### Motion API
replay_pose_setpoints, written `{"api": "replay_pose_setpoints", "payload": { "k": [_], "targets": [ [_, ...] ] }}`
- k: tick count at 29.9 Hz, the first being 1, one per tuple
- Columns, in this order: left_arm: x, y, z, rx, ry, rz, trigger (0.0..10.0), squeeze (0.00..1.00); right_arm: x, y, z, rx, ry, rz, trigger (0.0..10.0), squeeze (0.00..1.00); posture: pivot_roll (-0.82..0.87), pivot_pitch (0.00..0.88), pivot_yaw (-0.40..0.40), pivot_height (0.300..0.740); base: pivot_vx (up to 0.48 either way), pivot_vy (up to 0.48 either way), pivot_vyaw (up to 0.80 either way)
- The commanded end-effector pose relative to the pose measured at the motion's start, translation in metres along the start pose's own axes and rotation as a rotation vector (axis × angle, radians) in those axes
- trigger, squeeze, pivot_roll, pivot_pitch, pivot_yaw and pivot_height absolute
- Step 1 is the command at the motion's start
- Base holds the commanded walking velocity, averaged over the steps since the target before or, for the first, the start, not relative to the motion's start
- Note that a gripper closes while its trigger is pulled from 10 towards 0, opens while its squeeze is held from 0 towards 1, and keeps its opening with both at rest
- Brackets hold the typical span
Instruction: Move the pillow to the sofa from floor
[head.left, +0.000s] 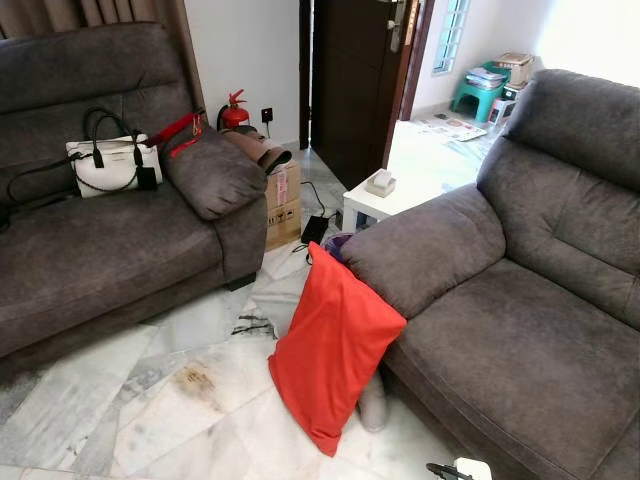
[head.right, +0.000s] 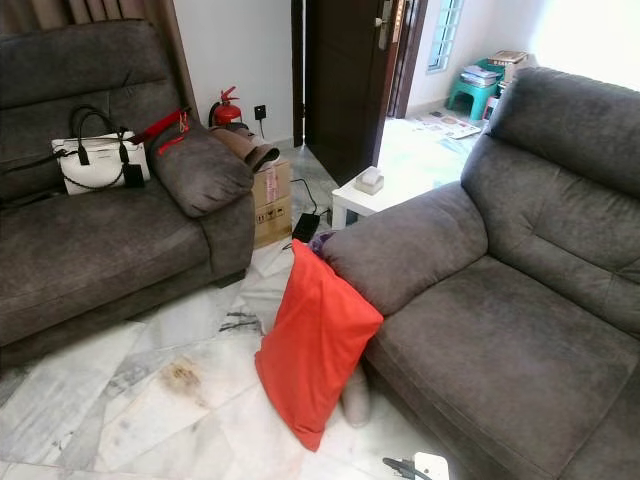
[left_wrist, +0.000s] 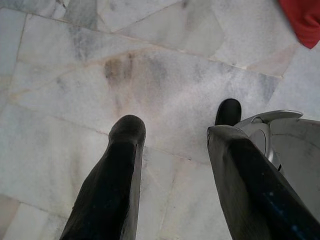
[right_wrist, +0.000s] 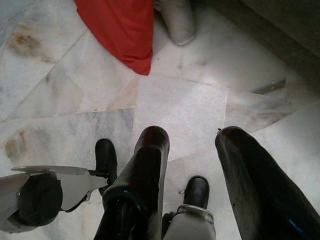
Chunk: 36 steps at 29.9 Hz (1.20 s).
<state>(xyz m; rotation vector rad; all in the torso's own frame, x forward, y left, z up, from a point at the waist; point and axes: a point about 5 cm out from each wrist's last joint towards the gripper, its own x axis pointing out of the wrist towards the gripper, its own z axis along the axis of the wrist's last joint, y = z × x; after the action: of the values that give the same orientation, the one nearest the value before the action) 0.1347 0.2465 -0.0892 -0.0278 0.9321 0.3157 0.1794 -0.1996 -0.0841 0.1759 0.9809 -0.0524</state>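
A red pillow (head.left: 330, 345) stands on the marble floor, leaning against the front of the grey sofa (head.left: 520, 330) on the right. Its lower corner (right_wrist: 131, 40) appears in the right wrist view, and a red edge (left_wrist: 302, 20) in the left wrist view. My left gripper (left_wrist: 172, 132) hangs open over bare floor, away from the pillow. My right gripper (right_wrist: 192, 137) also hangs open above the floor, a short way from the pillow's corner. Nothing sits between either pair of fingers.
A second grey sofa (head.left: 100, 250) stands at the left with a white handbag (head.left: 110, 162) on it. A cardboard box (head.left: 283, 205), a fire extinguisher (head.left: 234, 112) and a small white table (head.left: 385, 200) fill the gap behind. A pale grey object sits beside the pillow.
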Motion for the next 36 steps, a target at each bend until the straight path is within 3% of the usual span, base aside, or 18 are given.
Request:
{"api": "replay_pose_setpoints", "payload": {
  "k": [1,8,11,13,14,15,17,26,36],
  "targets": [
    [0.000,0.001,-0.001,-0.025,0.001,0.008,10.0,0.00,0.000,-0.002,0.000,0.007,0.000,-0.003,10.0,0.00,0.18,0.000,-0.003,0.740,0.000,0.000,0.00],
    [0.000,0.001,-0.001,-0.042,0.006,-0.002,10.0,0.00,-0.001,-0.006,-0.001,0.033,-0.002,-0.012,10.0,0.00,0.18,0.000,0.003,0.740,0.000,0.000,0.00],
    [0.000,0.001,-0.001,-0.041,0.008,-0.005,10.0,0.00,-0.002,-0.008,0.001,-0.017,-0.002,-0.014,10.0,0.00,0.18,0.000,0.006,0.740,0.000,0.000,0.00],
    [0.000,0.001,-0.001,-0.030,0.009,-0.009,10.0,0.00,-0.005,-0.025,0.010,0.010,-0.063,-0.146,10.0,0.00,0.17,0.000,0.017,0.740,0.000,0.000,0.00],
    [0.000,0.001,-0.001,-0.030,0.009,-0.009,10.0,0.00,-0.005,-0.025,0.010,0.010,-0.063,-0.146,10.0,0.00,0.17,0.000,0.017,0.740,0.000,0.000,0.00],
    [0.000,0.001,-0.001,-0.026,0.009,-0.011,10.0,0.00,-0.007,-0.035,0.017,0.065,-0.107,-0.230,10.0,0.00,0.17,0.000,0.021,0.740,0.000,0.000,0.00],
    [0.000,0.001,-0.001,-0.024,0.008,-0.011,10.0,0.00,-0.010,-0.045,0.024,0.059,-0.142,-0.281,10.0,0.00,0.16,0.000,0.022,0.740,0.000,0.000,0.00],
    [0.000,0.002,0.000,-0.024,0.006,-0.012,10.0,0.00,-0.019,-0.059,0.025,0.027,-0.266,-0.224,10.0,0.00,0.15,0.000,0.038,0.740,0.000,0.000,0.00],
    [0.000,0.007,0.001,-0.010,0.010,-0.012,10.0,0.00,-0.024,-0.043,0.003,-0.091,-0.324,-0.085,10.0,0.00,0.16,0.005,0.051,0.740,0.000,0.000,0.00]
  ]
}}
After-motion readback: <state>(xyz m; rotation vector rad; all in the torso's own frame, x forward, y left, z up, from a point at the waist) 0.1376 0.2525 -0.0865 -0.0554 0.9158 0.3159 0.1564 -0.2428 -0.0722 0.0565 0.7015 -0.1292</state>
